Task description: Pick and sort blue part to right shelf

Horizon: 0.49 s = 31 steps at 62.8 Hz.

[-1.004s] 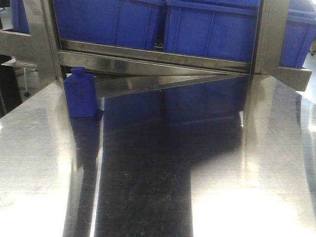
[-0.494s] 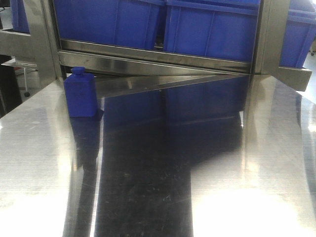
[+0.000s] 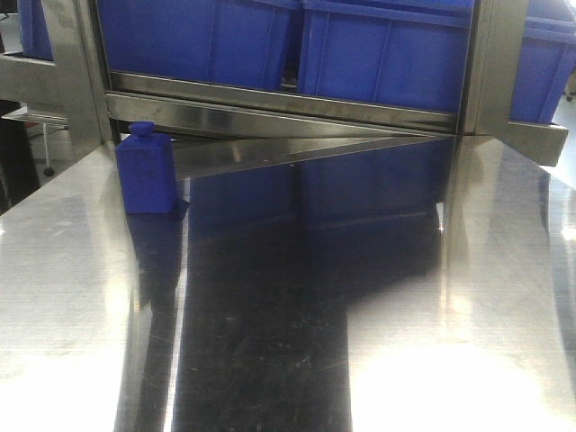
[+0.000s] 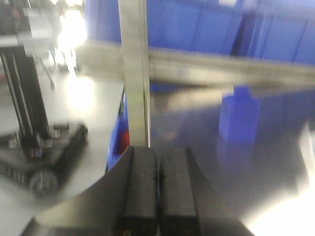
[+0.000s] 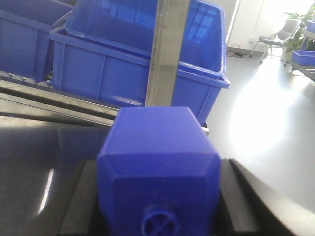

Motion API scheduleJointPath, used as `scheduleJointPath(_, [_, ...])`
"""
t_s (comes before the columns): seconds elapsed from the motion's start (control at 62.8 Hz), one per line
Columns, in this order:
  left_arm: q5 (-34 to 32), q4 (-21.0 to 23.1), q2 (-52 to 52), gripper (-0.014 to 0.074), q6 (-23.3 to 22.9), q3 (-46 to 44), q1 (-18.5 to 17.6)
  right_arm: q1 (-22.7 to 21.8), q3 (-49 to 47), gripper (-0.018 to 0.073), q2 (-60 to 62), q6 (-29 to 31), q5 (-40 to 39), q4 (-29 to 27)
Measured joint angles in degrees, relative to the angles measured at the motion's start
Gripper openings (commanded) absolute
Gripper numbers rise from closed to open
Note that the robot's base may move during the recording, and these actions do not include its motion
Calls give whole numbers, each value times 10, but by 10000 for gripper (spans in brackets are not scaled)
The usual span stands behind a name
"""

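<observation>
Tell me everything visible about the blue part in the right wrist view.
The blue part looks like a matte plastic block with bevelled edges. A short round neck, cross-marked at its end, points toward the camera. It lies lengthwise in the right gripper, whose black fingers sit against both its sides. A blue bin stands behind it.

My left gripper (image 4: 158,153): two matte black fingers (image 4: 139,187), flat-faced, rounded at the tips, on a black housing flaring out in curves. My right gripper (image 5: 157,169): black fingers too, with the same curved black housing.
</observation>
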<state>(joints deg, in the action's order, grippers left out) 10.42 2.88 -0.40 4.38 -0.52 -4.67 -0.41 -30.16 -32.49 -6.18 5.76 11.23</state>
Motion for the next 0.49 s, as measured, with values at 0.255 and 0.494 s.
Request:
scheduleJointPath(0.255, [86, -18, 70, 125, 0, -91, 0, 0, 0, 340, 0, 0, 0, 0])
scheduleJointPath(0.494, [86, 15, 213, 125, -3, -180, 0, 0, 0, 340, 0, 0, 0, 0])
